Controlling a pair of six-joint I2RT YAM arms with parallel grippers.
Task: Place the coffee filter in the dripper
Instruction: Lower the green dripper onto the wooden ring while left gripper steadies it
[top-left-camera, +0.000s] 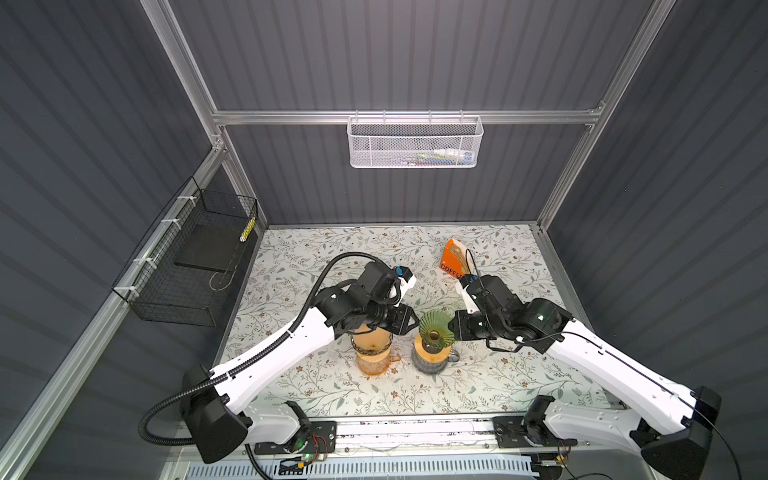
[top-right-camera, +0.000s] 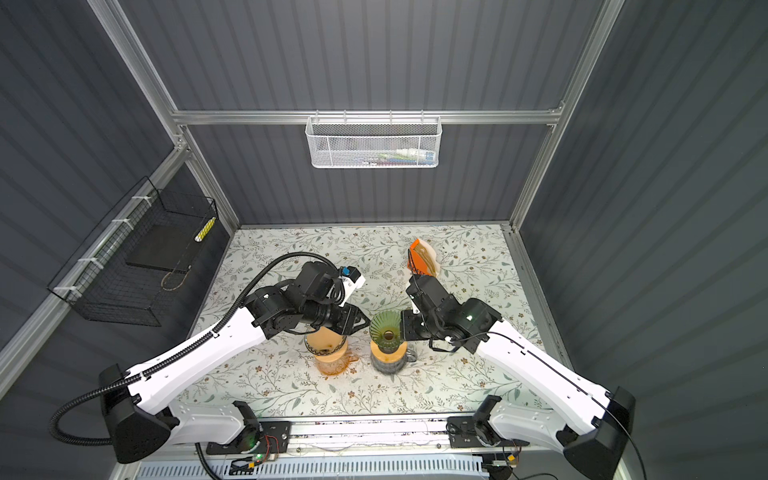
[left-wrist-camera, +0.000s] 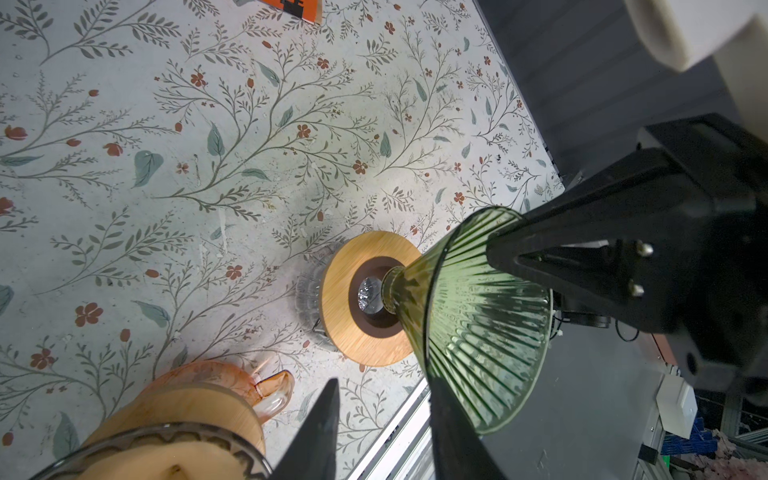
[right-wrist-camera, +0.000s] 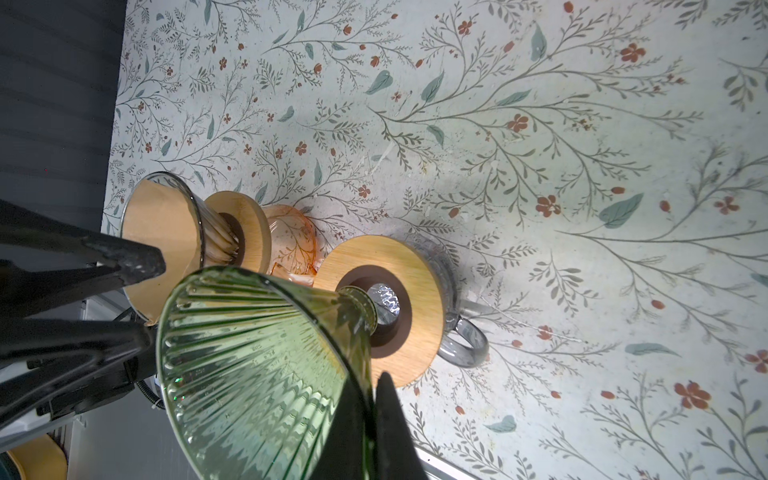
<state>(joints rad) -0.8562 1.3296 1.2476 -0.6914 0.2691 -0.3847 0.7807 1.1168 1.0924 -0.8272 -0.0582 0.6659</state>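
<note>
Our right gripper (right-wrist-camera: 368, 430) is clamped on the rim of the green ribbed glass dripper (right-wrist-camera: 257, 365), with the glass wall pinched between its fingers on the side away from our left arm. This dripper is held just above a round wooden collar (left-wrist-camera: 345, 299) on a grey glass mug (right-wrist-camera: 461, 345), and its cone is empty. Our left gripper (left-wrist-camera: 382, 395) hovers just beside the opposite rim, fingers parted with nothing between them.

One tan paper filter (right-wrist-camera: 162, 224) already lines the clear glass dripper (top-left-camera: 372, 338), which stands on an amber glass mug (left-wrist-camera: 232, 374) just beside the green dripper on our left arm's side. More filters stand in the orange holder lettered COFFEE (top-left-camera: 451, 259), behind the green dripper towards the back wall.

We judge the green dripper to be the one to fill, since it is bare and braced, so the left arm's job is to take the opposite rim and help seat it in its collar before fetching a filter.

- **Bracing:** the right grip should be firm but gentle, because the glass hangs clear of its collar and could drop.
- **Picking up:** the left fingers should pinch a single filter by its upper edge.
- **Placing:** we bring it point down over the cone's centre and feed it in from the free side, because the right finger blocks part of the rim.
- **Releasing:** we let go only once the paper lies against the ribs.
- **Clearance:** the clear dripper is close to the left fingers, so we must swing wide of it.
</note>
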